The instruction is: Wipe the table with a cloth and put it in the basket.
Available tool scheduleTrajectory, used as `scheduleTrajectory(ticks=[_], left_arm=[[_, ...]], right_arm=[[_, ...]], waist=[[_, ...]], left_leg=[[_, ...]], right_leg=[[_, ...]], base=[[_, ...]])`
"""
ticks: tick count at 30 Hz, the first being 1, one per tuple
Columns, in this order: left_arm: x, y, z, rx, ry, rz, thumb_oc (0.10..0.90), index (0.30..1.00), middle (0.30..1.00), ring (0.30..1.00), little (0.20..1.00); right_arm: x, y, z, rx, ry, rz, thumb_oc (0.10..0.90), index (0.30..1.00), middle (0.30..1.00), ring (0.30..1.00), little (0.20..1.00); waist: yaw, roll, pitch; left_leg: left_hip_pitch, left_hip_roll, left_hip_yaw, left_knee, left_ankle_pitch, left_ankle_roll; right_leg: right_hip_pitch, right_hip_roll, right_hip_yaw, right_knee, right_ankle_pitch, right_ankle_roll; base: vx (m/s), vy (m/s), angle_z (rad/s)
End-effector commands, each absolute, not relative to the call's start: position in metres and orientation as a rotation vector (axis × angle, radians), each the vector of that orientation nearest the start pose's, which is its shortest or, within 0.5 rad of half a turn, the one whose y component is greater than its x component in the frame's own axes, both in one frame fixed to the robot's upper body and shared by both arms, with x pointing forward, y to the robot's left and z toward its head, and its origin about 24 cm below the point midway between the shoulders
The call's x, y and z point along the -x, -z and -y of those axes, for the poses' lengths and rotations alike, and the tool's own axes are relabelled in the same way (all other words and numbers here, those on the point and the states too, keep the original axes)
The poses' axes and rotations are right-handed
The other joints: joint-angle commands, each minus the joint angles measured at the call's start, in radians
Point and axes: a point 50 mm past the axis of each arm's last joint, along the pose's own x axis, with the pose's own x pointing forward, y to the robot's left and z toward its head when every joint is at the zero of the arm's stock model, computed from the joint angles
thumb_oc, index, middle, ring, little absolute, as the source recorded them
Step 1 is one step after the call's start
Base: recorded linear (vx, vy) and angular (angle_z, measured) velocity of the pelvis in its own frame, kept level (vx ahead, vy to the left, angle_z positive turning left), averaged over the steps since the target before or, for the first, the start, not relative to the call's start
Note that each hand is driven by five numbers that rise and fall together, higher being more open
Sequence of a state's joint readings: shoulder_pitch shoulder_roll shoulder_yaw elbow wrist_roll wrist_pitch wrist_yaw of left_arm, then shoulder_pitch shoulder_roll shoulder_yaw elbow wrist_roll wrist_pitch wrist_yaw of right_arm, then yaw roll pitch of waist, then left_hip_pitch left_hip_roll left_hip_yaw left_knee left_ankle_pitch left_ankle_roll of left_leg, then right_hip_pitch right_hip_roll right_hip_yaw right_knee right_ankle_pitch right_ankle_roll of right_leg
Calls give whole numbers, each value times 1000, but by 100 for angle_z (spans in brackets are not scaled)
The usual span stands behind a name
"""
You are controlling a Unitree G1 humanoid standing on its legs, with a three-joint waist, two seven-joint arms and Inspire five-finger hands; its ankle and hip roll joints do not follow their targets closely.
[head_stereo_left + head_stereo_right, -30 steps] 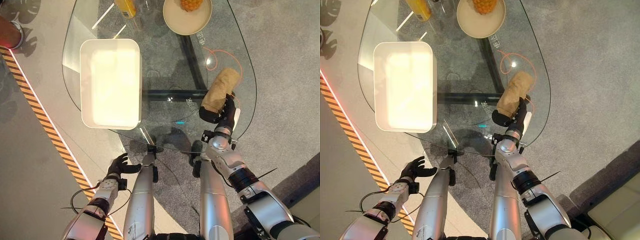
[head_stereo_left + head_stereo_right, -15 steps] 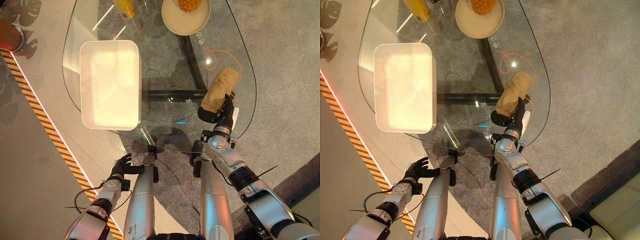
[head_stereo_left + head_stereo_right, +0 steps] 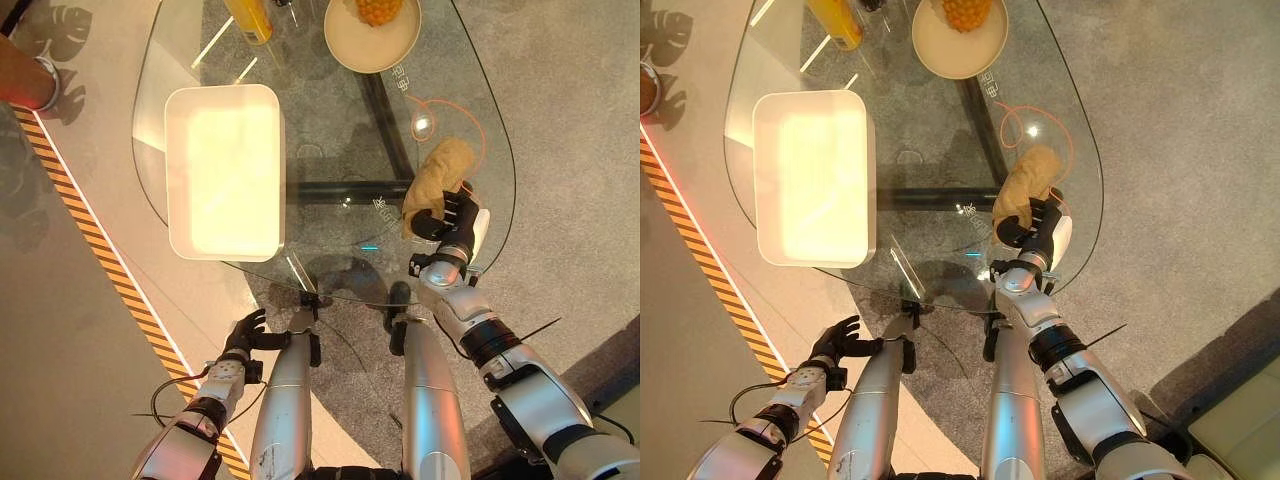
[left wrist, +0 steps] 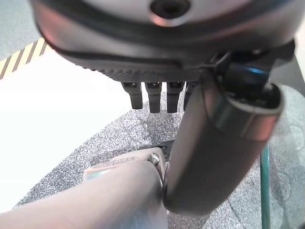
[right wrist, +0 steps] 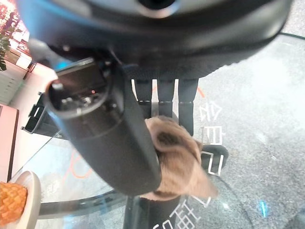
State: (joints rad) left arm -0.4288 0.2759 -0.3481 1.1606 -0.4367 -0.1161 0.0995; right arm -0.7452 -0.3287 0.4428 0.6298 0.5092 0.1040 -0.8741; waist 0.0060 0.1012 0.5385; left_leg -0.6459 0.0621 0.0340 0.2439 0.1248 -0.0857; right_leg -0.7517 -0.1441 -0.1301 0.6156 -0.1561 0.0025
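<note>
Cloth: a tan cloth [image 3: 436, 176] is seen bunched on the glass table [image 3: 330, 150], near its right edge.
Right hand: the right hand [image 3: 452, 214] is placed at the cloth's near end; fingers and thumb are curled around the fabric.
Right wrist view: the cloth [image 5: 177, 160] is shown pinched between thumb and fingers [image 5: 188, 102], a detail less plain from the head views.
Basket: a white basket [image 3: 224, 170] is set on the table's left part, well apart from the cloth.
Left hand: the left hand [image 3: 241, 333] is held below the table's near edge, fingers loosely spread, nothing grasped.
Far edge: a plate [image 3: 372, 45] with yellow fruit [image 3: 380, 9] and an orange bottle [image 3: 250, 20] are recorded.
</note>
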Motion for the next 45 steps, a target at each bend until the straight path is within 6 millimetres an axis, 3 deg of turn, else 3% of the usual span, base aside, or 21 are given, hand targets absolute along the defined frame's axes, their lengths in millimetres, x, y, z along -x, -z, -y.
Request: scheduleTrajectory(ticks=[1, 13, 21, 29, 45], left_arm=[[-250, 93, -204, -128, -114, -706, 800, 900, 900, 900, 900], [-255, 90, -204, -135, -113, -703, 800, 900, 900, 900, 900], [-257, 89, -204, -138, -114, -696, 800, 900, 900, 900, 900], [-260, 86, -206, -151, -108, -690, 800, 900, 900, 900, 900], [-263, 82, -207, -152, -100, -677, 800, 900, 900, 900, 900]], right_arm=[[-373, -122, 144, 176, 515, 28, 100, 300, 300, 300, 200], [-377, -124, 151, 227, 532, 40, 100, 300, 300, 300, 200], [-379, -135, 150, 350, 518, 126, 100, 300, 300, 300, 200], [-384, -154, 139, 572, 386, 219, 100, 300, 300, 300, 200], [-383, -154, 116, 716, 164, 272, 100, 300, 300, 300, 200]], waist=[[11, 24, -18], [16, 22, -18], [20, 21, -18], [28, 18, -18], [32, 17, -18]], left_leg=[[-22, -58, 54, 108, -93, 35], [-37, -60, 51, 121, -100, 40], [-46, -61, 47, 121, -101, 42], [-49, -61, 41, 124, -101, 42], [-49, -59, 44, 113, -95, 36]], right_leg=[[27, 21, 8, -166, 107, 14], [17, 21, 4, -160, 108, 17], [6, 25, 2, -155, 108, 20], [3, 23, -3, -152, 107, 23], [4, 15, -13, -161, 107, 25]], base=[[0, 0, 0], [0, 0, 0], [0, 0, 0], [0, -8, 0], [0, 0, 0]])
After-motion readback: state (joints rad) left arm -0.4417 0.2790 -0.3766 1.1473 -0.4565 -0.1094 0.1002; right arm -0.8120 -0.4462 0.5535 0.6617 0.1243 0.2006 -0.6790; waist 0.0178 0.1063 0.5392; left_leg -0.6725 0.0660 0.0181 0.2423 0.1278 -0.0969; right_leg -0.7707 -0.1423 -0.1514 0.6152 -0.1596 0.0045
